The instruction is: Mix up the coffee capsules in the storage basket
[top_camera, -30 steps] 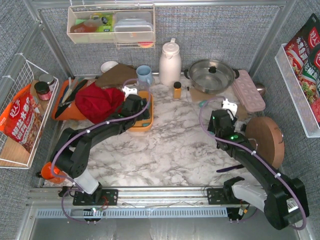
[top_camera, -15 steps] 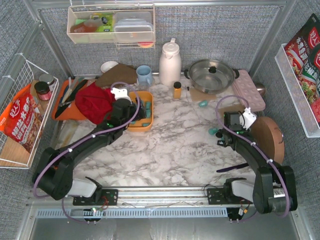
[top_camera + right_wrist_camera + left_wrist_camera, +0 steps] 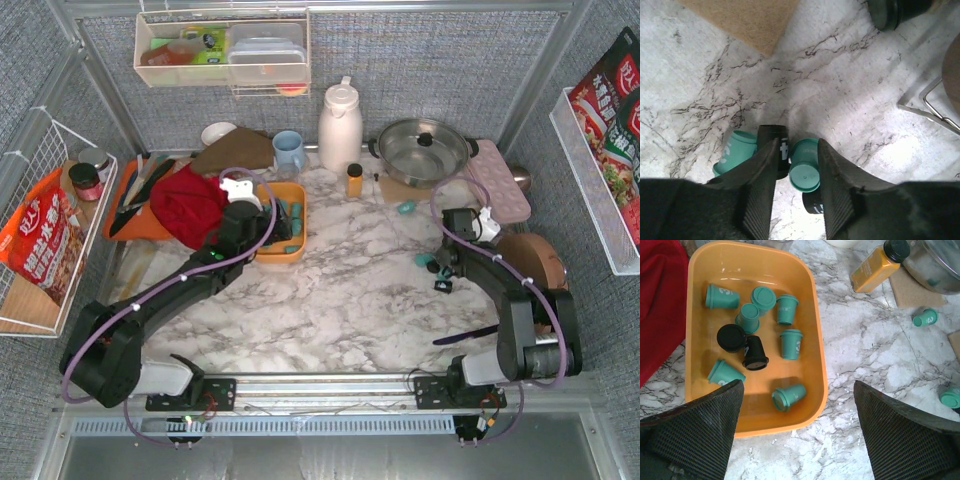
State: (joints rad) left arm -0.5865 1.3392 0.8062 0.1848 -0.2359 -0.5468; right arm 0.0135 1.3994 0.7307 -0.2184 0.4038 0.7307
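Note:
The orange-yellow storage basket [image 3: 817, 340] holds several coffee capsules, mostly teal [image 3: 790, 344] with two black ones [image 3: 756, 354]; it also shows in the top view [image 3: 293, 192]. My left gripper [image 3: 800, 440] is open and empty above the basket's near edge, also seen from above [image 3: 258, 228]. My right gripper [image 3: 799, 172] is low on the marble [image 3: 443, 272], closing on a lying teal capsule [image 3: 805, 162]. A black capsule [image 3: 776, 142] and another teal one [image 3: 737, 150] lie just left of it. Another black one [image 3: 812, 205] lies under it. A loose teal capsule [image 3: 406, 208] lies near the pot.
A small amber bottle [image 3: 354, 180] stands right of the basket. A red cloth [image 3: 195, 205] lies against its left side. A white jug [image 3: 340, 125], a steel pot [image 3: 422, 150], a pink egg tray [image 3: 497, 180] and a round wooden board [image 3: 535, 275] stand behind and right.
My right gripper has come down onto the loose capsules on the marble and is closing round a teal one. My left gripper has risen above the basket's near edge.

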